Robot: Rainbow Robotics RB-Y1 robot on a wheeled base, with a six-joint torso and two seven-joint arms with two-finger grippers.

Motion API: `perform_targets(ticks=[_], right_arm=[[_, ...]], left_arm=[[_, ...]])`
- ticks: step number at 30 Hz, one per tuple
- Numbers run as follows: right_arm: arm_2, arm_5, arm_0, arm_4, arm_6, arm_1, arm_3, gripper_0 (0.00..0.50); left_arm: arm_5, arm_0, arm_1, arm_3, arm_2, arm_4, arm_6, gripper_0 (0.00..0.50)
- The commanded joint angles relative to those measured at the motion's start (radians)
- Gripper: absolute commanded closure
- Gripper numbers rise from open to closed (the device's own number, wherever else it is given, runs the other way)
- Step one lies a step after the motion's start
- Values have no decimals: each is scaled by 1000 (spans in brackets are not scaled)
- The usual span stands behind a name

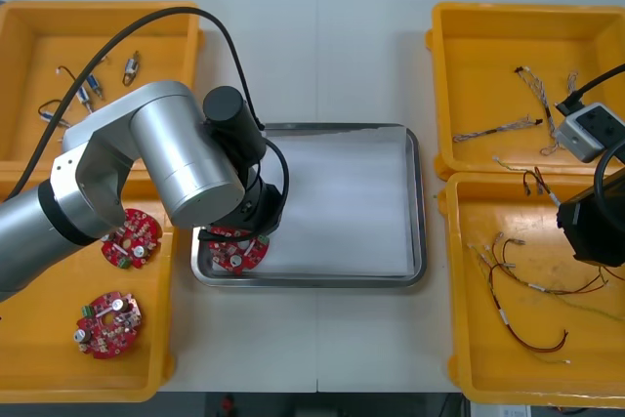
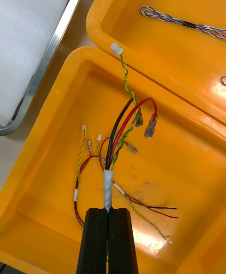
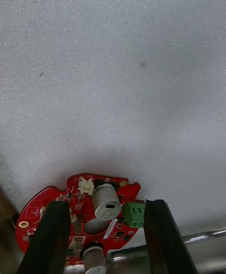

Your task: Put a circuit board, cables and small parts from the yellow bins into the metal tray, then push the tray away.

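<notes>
Board (image 1: pixel 237 253), front view: in tray (image 1: pixel 416 192), near-left corner, under left arm. Right wrist view: right jaws pinch cable (image 2: pixel 108 184) at its taped sleeve, over bin (image 2: pixel 188 184); limp, light. Left wrist view: left jaws wide, astride board on white foam; stiff, light, components fragile, so grip the rim.

Light counter (image 1: pixel 322 46) holding a shiny metal tray (image 1: pixel 418 204), white inside, in the middle, with the two left yellow bins (image 1: pixel 39 51) on one side of it and the two right yellow bins (image 1: pixel 479 65) on the other side.
</notes>
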Motion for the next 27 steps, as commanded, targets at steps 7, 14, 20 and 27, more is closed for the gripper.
perform_targets(ticks=[7, 14, 20, 27], right_arm=[[12, 3, -22, 4, -2, -35, -7, 500], [12, 3, -40, -22, -1, -47, -12, 500], [76, 3, -114, -61, -10, -92, -12, 500], [259, 3, -295, -50, -21, -86, 20, 500]], left_arm=[[-11, -40, -24, -32, -9, -4, 79, 0], [76, -44, -21, -98, 42, 2, 89, 0], [214, -55, -6, -179, 154, 57, 85, 0], [359, -92, 43, -211, 321, 178, 76, 0]])
